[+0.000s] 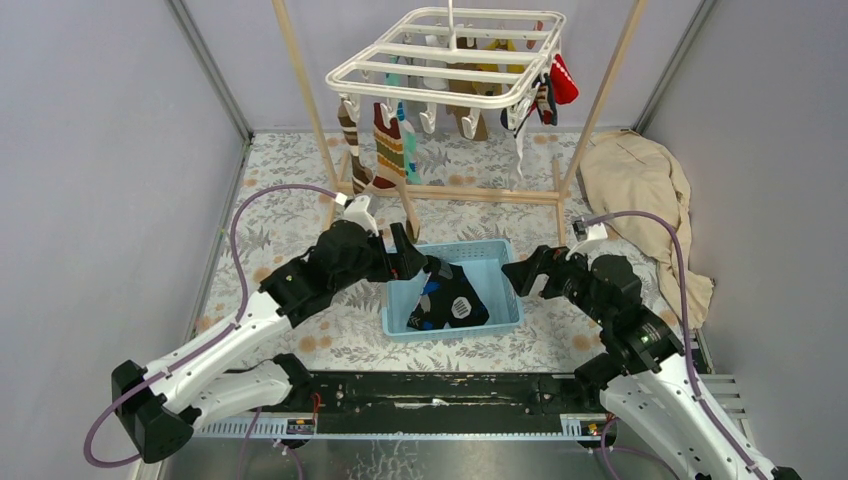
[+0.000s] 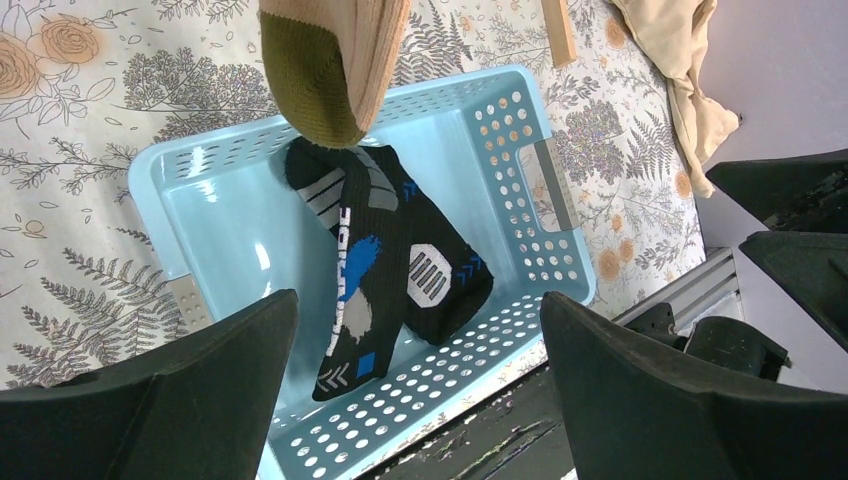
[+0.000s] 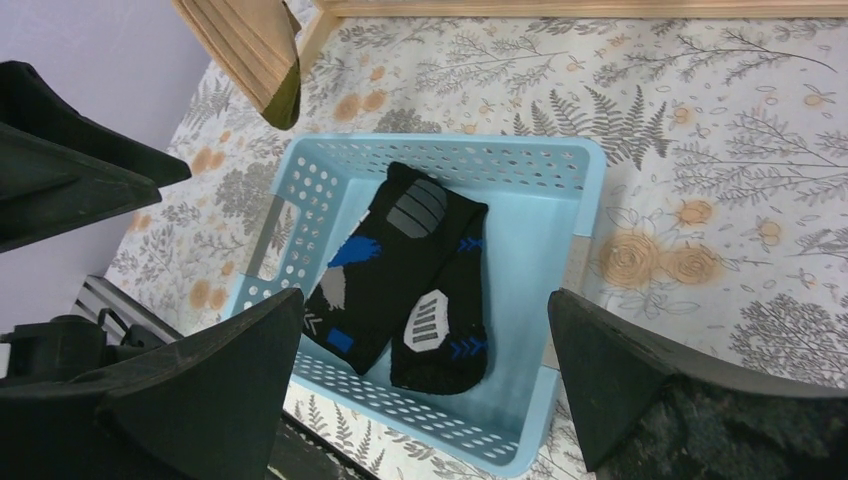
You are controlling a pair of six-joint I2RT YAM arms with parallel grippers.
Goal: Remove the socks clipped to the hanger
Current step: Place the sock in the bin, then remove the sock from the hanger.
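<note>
Hanger: the white hanger (image 1: 445, 60) hangs high at the back of the table, between the slanted poles of the wooden rack (image 1: 480, 192).
Socks on it: the socks (image 1: 388, 150) dangle from clips under the frame in mixed colours. A brown-and-green striped one is at the front left and a red sock (image 1: 563, 80) is at the right corner.
Tan sock: a tan sock with an olive toe (image 2: 335, 60) hangs down over the far side of the basket, as the left wrist view shows it.
Basket: the light blue basket (image 1: 500, 255) sits on the floral table (image 1: 290, 230), between the two arms.
Black socks: two black socks (image 1: 450, 298) with blue, grey and white patches lie overlapping on the basket floor.
Left fingers: the left fingers (image 2: 180, 400) are spread wide with nothing between them, above the basket's left end.
Right fingers: the right fingers (image 3: 190, 390) are also spread wide and empty, by the basket's right end.
Beige cloth: the beige cloth (image 1: 640, 180) lies crumpled at the far right, beside the rack's right pole.
</note>
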